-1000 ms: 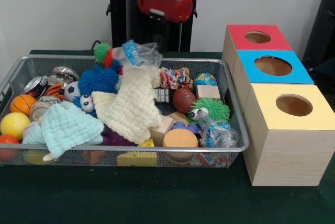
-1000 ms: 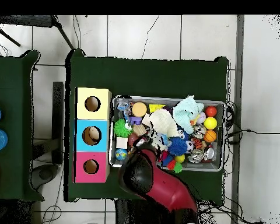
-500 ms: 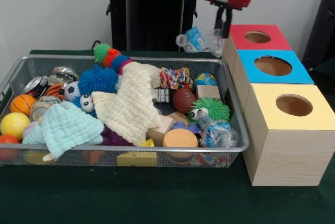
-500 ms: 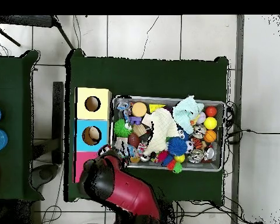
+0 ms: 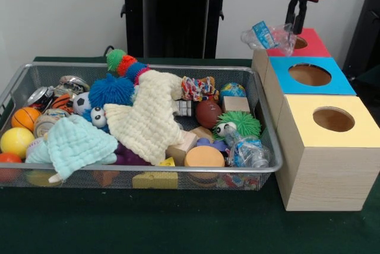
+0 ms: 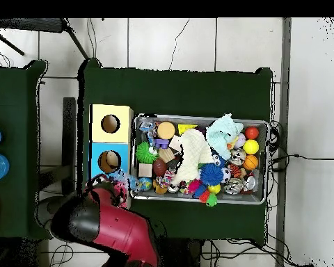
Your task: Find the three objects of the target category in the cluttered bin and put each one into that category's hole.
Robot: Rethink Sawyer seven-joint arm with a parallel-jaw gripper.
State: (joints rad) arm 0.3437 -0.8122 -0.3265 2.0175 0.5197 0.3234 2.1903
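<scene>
In the upper right of the front view, the gripper (image 5: pixel 295 24) is closed on one end of a clear water bottle (image 5: pixel 268 35) with a blue-and-white label. The bottle lies almost flat and reaches to the left of the fingers, in the air above the left edge of the red-topped box (image 5: pixel 310 43). It hides part of the round hole (image 5: pixel 301 43) there. A second water bottle (image 5: pixel 244 149) lies in the wire mesh bin (image 5: pixel 142 171), at the lower right corner, beside the green spiky ball (image 5: pixel 240 123). In the overhead view the red arm (image 6: pixel 117 229) covers the red box.
</scene>
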